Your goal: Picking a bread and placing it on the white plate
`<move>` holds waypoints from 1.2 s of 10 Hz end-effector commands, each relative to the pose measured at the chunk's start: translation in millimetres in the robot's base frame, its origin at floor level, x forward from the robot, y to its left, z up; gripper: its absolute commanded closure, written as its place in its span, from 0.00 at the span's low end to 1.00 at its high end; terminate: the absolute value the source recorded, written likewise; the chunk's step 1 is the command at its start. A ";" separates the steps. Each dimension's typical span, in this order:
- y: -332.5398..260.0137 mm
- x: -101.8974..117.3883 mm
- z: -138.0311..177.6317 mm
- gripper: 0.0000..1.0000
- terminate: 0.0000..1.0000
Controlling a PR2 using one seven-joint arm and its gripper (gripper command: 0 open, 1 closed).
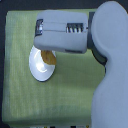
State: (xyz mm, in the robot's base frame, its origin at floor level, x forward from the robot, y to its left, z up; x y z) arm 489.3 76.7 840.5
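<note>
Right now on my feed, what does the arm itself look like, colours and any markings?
The arm is smooth, rounded pale-grey casing. The boxy wrist section is lighter grey with a dark slotted strip on top and a dark band where it joins the arm. The fingers are hidden from the exterior view; no cables visible.

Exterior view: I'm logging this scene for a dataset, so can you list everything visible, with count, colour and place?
white plate: one, glossy white, on the cloth toward the exterior view's left, its upper edge hidden under the arm.
bread: one, golden-orange-brown, over the plate's upper right part, mostly covered by the arm; whether it rests on the plate cannot be told.
green cloth: one, yellow-green woven, covering the table surface.
dark strip: one, along the bottom edge below the cloth; details too blurred to name.
robot arm: one, light grey, entering from the exterior view's right.
gripper: one, grey, fingertips hidden from this angle.
</note>
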 end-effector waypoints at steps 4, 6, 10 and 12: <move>50.6 -15.8 -23.8 1.00 0.00; 54.6 -17.6 -23.8 1.00 0.00; 57.7 -22.9 -26.8 0.00 0.00; 58.0 -23.6 -27.6 0.00 0.00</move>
State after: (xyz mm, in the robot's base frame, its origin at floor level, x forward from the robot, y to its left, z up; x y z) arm 472.4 129.4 816.9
